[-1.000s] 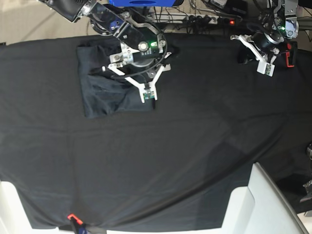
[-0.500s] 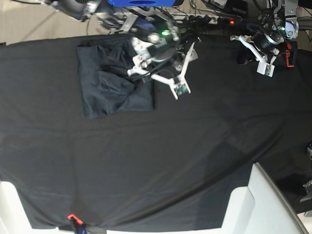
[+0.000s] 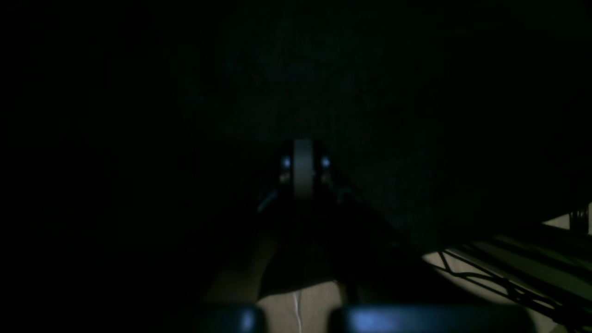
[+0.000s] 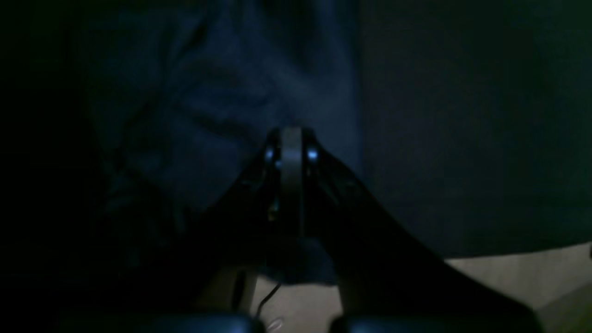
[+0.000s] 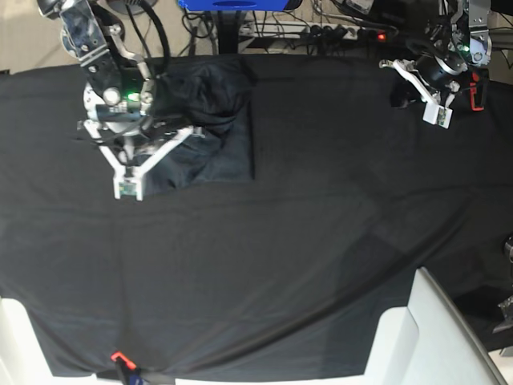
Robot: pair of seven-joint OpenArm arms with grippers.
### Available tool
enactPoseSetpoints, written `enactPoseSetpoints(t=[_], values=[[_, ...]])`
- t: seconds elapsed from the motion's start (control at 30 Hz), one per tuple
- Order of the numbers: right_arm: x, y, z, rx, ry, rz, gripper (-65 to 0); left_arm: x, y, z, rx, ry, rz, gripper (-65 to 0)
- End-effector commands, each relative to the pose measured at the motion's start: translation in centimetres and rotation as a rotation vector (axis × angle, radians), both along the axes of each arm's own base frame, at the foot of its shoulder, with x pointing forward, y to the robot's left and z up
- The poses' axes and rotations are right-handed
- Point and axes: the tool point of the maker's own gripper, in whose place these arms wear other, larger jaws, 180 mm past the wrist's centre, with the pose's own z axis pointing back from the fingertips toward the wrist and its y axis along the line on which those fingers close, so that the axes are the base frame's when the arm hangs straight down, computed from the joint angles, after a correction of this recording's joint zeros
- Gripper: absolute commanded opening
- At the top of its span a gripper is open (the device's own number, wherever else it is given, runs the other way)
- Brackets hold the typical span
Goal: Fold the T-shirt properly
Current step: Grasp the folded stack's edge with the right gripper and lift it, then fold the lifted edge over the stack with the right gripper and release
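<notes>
Open surface (image 5: 304, 241) spans centre and near side; T-shirt (image 5: 216, 136) and right hand (image 5: 128, 189) crowd far left

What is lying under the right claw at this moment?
Under the right claw lies the left part of the folded T-shirt, resting on the black table cloth. The arm covers the shirt's left edge, so whether that edge lies flat cannot be seen.

Robotics lab — black-draped table (image 5: 321, 265), power strip (image 5: 337, 32) and cables behind.
</notes>
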Motion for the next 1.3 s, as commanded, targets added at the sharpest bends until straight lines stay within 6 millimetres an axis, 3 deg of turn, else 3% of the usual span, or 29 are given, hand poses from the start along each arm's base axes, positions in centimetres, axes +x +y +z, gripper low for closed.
enactPoseSetpoints(t=[0.0,0.27,0.5,0.7,0.97,1.27], values=[[0.0,-0.5,0.1,-0.017,-0.014,0.014,-64.2,1.0,0.5,0.9,0.001,-0.041,0.002,-65.0],[-2.3,-1.3,-3.8,-0.073,0.061,0.048,-64.2,1.1,0.5,0.9,0.0,-0.043,0.003,-65.0],[-1.7,0.5,-3.7,-0.032,0.053,0.045,-64.2,1.1,0.5,0.9,0.0,-0.043,0.003,-65.0],[-0.6,3.2,-3.0,-0.008,0.025,0.114,-64.2,1.0,0.5,0.9,0.0,-0.041,0.003,-65.0],[0.4,6.4,-4.6,0.002,0.064,0.159,-64.2,0.9,0.5,0.9,0.0,-0.038,0.003,-65.0],[3.3,11.3,-3.6,0.02,0.024,0.254,-64.2,0.9,0.5,0.9,0.0,-0.038,0.003,-65.0]])
